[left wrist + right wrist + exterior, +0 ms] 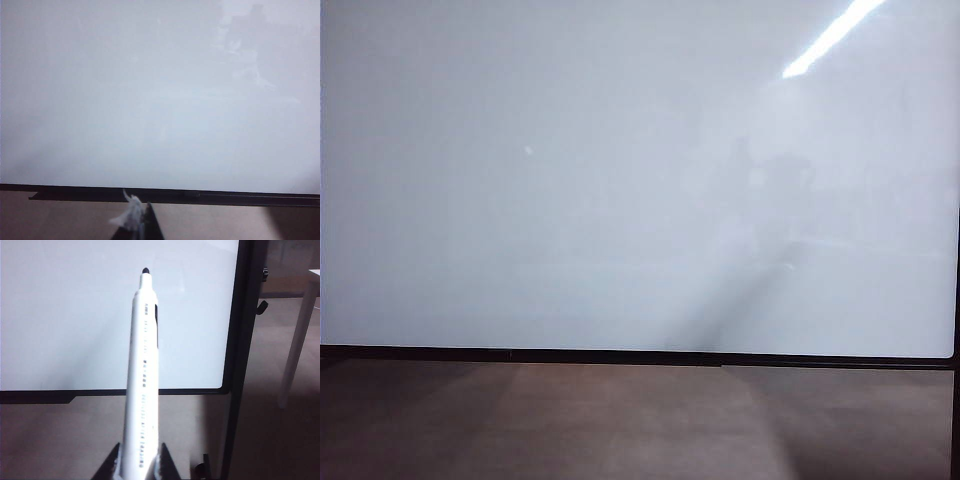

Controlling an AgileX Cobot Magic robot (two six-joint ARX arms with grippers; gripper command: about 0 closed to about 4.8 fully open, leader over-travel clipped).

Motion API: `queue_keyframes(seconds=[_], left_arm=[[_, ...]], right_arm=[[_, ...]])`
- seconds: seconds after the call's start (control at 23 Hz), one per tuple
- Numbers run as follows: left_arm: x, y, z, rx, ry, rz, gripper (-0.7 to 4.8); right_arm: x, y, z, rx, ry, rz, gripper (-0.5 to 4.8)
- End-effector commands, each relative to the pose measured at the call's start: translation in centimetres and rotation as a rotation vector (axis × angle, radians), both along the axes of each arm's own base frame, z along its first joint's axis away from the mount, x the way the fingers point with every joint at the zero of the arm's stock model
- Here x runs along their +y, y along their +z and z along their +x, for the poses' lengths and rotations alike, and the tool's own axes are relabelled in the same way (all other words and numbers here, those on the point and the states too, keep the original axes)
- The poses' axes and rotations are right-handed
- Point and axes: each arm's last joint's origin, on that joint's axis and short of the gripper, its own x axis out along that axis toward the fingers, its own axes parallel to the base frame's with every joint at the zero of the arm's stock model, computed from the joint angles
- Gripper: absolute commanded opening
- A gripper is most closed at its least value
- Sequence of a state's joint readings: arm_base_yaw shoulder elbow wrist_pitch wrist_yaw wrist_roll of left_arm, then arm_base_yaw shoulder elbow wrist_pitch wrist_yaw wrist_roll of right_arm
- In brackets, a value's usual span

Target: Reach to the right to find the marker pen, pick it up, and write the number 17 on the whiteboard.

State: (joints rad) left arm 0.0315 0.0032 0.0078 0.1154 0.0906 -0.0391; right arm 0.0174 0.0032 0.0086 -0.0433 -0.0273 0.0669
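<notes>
The whiteboard is a big glossy white panel in a thin black frame that fills most of the exterior view, with nothing written on it; neither gripper shows there. The marker pen, white with a black tip, points at the whiteboard. My right gripper is shut on its lower barrel, one dark finger on each side. In the left wrist view, my left gripper faces the whiteboard near its bottom edge, its dark fingertips together on a crumpled white wad.
A brown matte surface runs below the board's bottom frame. In the right wrist view, the board's black side post stands beside the pen, with a white table leg beyond it and a dark foot near the post's base.
</notes>
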Motion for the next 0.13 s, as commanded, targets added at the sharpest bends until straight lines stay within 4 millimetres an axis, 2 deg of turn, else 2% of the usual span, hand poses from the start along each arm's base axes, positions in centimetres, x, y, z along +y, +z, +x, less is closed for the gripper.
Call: queue_keyframes(seconds=[0.04, 0.13], left_arm=[[0.01, 0.13, -0.01, -0.012, 0.001, 0.002, -0.05], [0.01, 0.13, -0.01, -0.012, 0.001, 0.002, -0.05]], right_arm=[[-0.01, 0.24, -0.01, -0.02, 0.0, 0.005, -0.01], [-0.01, 0.24, -0.01, -0.02, 0.0, 0.005, -0.01]])
